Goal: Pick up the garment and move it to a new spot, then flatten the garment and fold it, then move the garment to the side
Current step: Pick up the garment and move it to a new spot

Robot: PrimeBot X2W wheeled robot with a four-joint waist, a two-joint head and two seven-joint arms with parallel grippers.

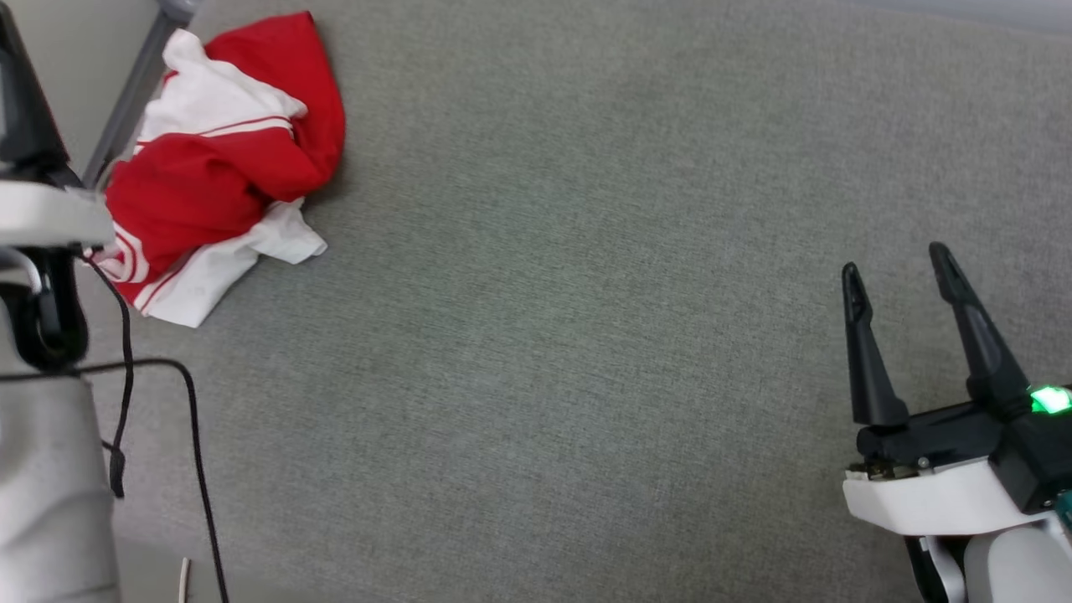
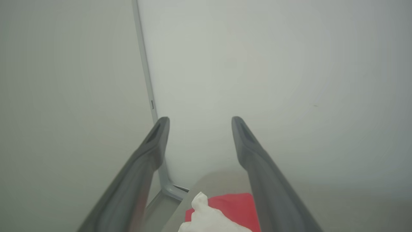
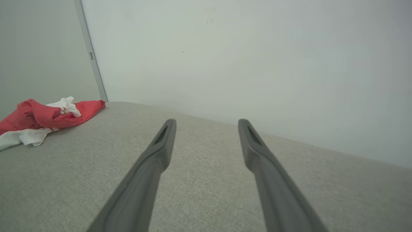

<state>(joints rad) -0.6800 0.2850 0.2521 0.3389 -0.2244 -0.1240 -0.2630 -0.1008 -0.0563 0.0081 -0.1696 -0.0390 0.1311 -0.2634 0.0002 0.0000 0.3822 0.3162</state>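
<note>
The garment (image 1: 222, 163), red with white sleeves and thin stripe trim, lies crumpled in a heap at the far left corner of the grey fabric surface (image 1: 586, 293). My right gripper (image 1: 896, 268) hovers open and empty near the lower right, far from the heap. The right wrist view has the garment (image 3: 45, 117) at its left edge, well off from the spread fingers (image 3: 161, 145). My left gripper (image 2: 199, 121) is open with nothing between its fingers, and a bit of the garment (image 2: 225, 212) lies low between them, below the tips. My left arm's pale body (image 1: 42, 226) overlaps the heap's left side.
A grey metal post (image 1: 134, 84) rises at the surface's far left corner beside the garment. Black cables (image 1: 197, 452) hang along the left edge by my left arm. A pale wall (image 3: 241, 58) backs the surface.
</note>
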